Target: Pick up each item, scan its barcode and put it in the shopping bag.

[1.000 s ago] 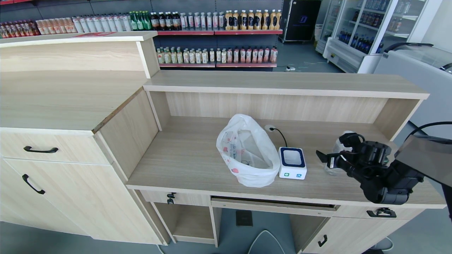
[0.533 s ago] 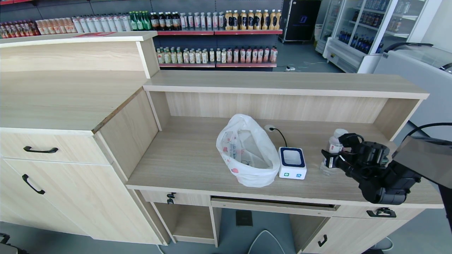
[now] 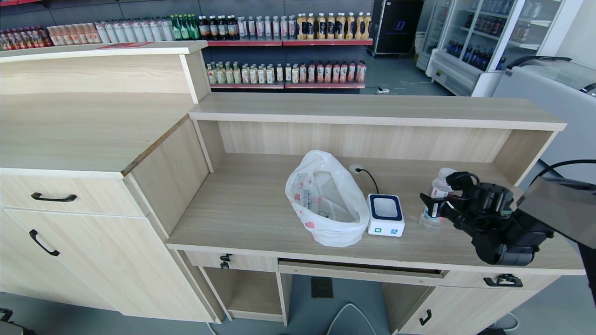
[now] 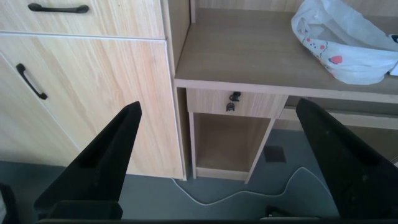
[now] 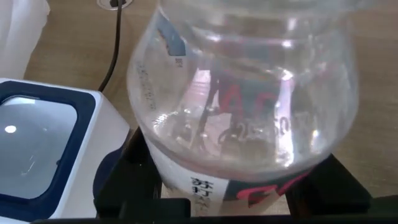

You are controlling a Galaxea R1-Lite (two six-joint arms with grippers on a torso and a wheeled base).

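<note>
A clear water bottle point(image 3: 433, 193) with a white cap and a red-and-white label stands just right of the scanner point(image 3: 385, 215) on the desk. My right gripper point(image 3: 434, 208) is shut on its lower body. In the right wrist view the water bottle point(image 5: 249, 112) sits between the black fingers, with the scanner point(image 5: 37, 143) close beside it. The white shopping bag point(image 3: 326, 200) stands open left of the scanner. My left gripper point(image 4: 219, 109) hangs open and holds nothing, high in front of the desk, and the shopping bag point(image 4: 348, 37) shows beyond it.
The scanner's black cable point(image 3: 368, 176) runs back to a hole in the desk point(image 3: 242, 209). A raised back shelf point(image 3: 372, 111) and side walls close in the desk surface. A taller counter point(image 3: 84, 130) stands to the left. Drawers and an open compartment point(image 4: 230, 140) lie under the desk.
My right gripper has closed in on the water bottle. The bag and scanner have not moved.
</note>
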